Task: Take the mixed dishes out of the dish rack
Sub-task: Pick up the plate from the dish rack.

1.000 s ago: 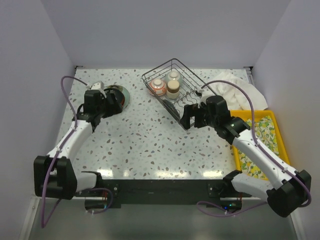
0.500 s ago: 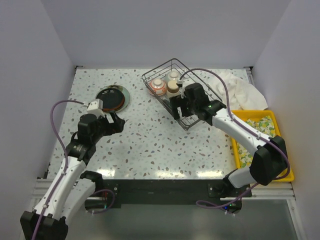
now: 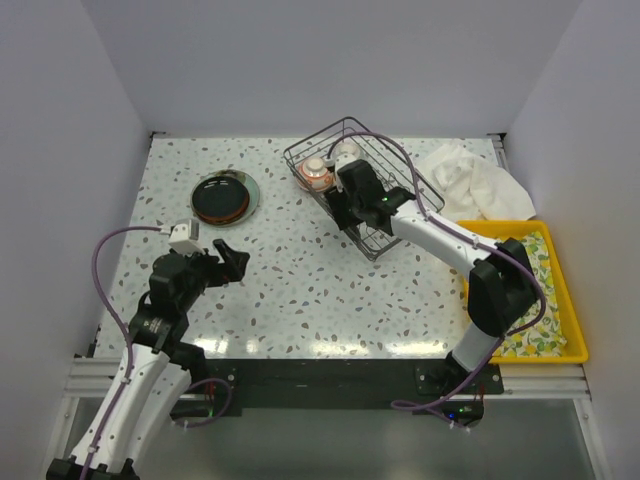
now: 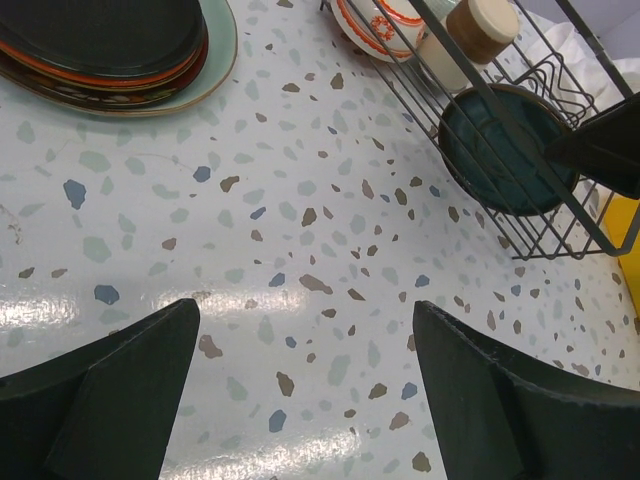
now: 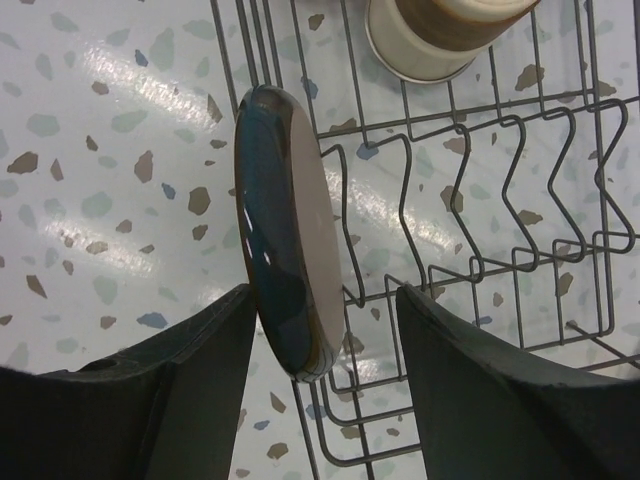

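The dish rack (image 3: 385, 190) is a dark wire basket at the back centre. A teal plate (image 5: 285, 240) stands on edge in its near end, also seen in the left wrist view (image 4: 505, 150). My right gripper (image 5: 322, 295) straddles that plate's rim. Its left finger is right beside the plate and its right finger stands apart, and it is closing. A red-patterned bowl (image 3: 316, 172) and a cream and brown cup (image 5: 430, 35) sit at the rack's far end. My left gripper (image 4: 305, 310) hangs open over bare table, holding nothing. A stack of plates (image 3: 224, 197) lies at the back left.
A white cloth (image 3: 470, 180) is bunched at the back right. A yellow tray (image 3: 573, 300) with a patterned lining lies along the right edge. The rack's wavy dividers (image 5: 480, 200) stand to the right of the teal plate.
My left arm has drawn back from the plate stack towards the near edge. My right gripper has moved left over the rack, onto the teal plate, and its jaws have narrowed.
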Controlling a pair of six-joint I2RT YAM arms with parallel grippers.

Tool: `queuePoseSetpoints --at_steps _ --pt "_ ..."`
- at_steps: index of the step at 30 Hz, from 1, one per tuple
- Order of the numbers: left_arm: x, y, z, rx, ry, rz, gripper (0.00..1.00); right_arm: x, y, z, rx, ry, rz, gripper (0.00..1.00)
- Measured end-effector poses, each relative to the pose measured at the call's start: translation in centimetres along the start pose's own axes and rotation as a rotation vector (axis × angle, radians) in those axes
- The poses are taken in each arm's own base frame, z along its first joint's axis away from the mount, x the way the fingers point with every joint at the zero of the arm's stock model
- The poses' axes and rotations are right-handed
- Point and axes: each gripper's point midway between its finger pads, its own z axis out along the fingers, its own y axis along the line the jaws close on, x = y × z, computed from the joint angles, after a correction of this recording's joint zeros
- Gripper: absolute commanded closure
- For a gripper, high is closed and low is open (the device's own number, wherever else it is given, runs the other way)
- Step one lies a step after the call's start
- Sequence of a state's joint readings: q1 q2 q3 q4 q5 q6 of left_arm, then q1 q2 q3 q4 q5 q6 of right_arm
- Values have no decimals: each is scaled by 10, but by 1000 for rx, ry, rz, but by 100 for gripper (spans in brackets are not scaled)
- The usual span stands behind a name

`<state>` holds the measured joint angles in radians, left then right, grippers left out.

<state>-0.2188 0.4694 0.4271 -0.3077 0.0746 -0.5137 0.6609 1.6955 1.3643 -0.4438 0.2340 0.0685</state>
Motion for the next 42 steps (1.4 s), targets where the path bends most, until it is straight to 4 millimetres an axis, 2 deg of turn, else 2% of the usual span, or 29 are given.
queuePoseSetpoints --at_steps 6,8,14,15,23,27,42 --pt "-3 -2 0 7 -14 1 7 -3 3 4 39 7 -60 65" --pt "-4 -2 0 9 -16 1 7 -3 6 6 52 9 -86 69" --pt "-3 -2 -1 11 -21 2 7 -6 7 12 93 12 -160 98" --pt "-3 -1 -1 11 -21 2 7 -6 8 13 97 12 -167 100" --pt "-2 -1 -1 12 -21 2 8 -12 9 11 167 9 -236 100" --pt "-3 -2 -1 15 -29 3 8 -14 6 3 210 21 -272 100" --pt "-4 -2 0 16 -29 3 8 -43 -2 -25 280 -23 -303 100"
